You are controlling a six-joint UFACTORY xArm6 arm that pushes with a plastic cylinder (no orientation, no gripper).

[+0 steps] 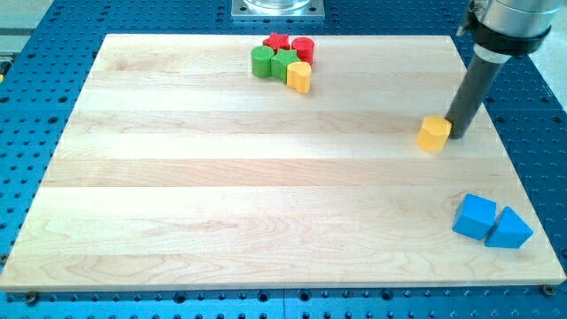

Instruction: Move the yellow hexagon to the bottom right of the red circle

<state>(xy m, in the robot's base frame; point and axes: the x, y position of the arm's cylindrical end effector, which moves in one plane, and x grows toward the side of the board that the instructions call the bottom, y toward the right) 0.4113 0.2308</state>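
The yellow hexagon (434,134) lies at the right side of the wooden board. My tip (457,135) stands just to its right, touching or nearly touching it. The red circle (304,50) is at the view's top centre, in a tight cluster with a red star (277,42), a green circle (261,62), a green star (284,64) and a second yellow block (299,77), which sits below the red circle. The hexagon is far to the right of and below that cluster.
A blue cube (476,216) and a blue triangle (508,229) lie together at the board's bottom right corner. The wooden board (221,177) rests on a blue perforated table. A metal mount (278,8) shows at the top edge.
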